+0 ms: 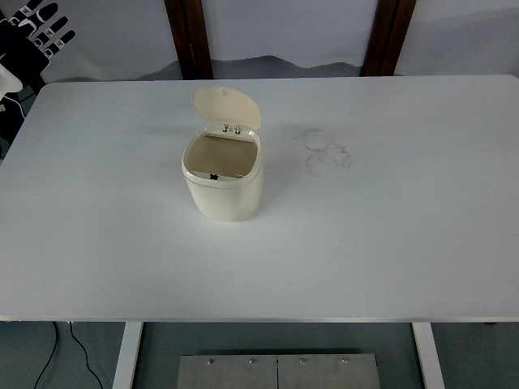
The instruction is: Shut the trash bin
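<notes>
Your cream trash bin (223,182) sits left of table (405,243) centre, lid (225,107) up, no readable label | faint ring smudges (326,151) to its right | left hand (36,36) at far-left corner, fingers spread.

Only a small part of the robot's body shows, in the far left corner: the black five-fingered left hand (36,32). Its casing is dark and matt. The fingers (50,12) are slim and jointed, and each carries short white oblong patches set one after another along its length, so they look striped black and white. Finer details such as screws are too small to make out.
</notes>
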You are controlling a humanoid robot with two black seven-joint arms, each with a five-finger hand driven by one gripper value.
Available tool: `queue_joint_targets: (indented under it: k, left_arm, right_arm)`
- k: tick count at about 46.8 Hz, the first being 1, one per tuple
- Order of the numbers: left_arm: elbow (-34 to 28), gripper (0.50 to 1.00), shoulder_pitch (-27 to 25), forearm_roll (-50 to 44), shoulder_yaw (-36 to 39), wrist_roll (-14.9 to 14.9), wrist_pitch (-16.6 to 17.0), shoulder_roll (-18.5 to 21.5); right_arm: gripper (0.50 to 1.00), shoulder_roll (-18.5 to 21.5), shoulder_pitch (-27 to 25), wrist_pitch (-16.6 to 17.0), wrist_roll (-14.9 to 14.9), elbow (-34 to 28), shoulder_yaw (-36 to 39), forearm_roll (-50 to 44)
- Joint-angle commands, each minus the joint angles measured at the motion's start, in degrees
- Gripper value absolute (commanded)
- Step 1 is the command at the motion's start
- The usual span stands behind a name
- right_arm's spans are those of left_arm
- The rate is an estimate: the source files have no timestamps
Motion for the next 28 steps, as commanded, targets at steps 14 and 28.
queue_joint_targets:
  k: [14,28]
  left_arm:
    - [0.0,1.000,0.4,0.0,0.0,0.0,0.0,-0.1]
    - [0.0,1.000,1.1,-0.1,0.0,0.0,-0.2,-0.1]
  right_arm:
    - [0.995,0.0,0.0,0.1,0.0,0.0,0.0,0.0]
    - [0.995,0.0,0.0,0.0,0.0,0.0,0.0,0.0]
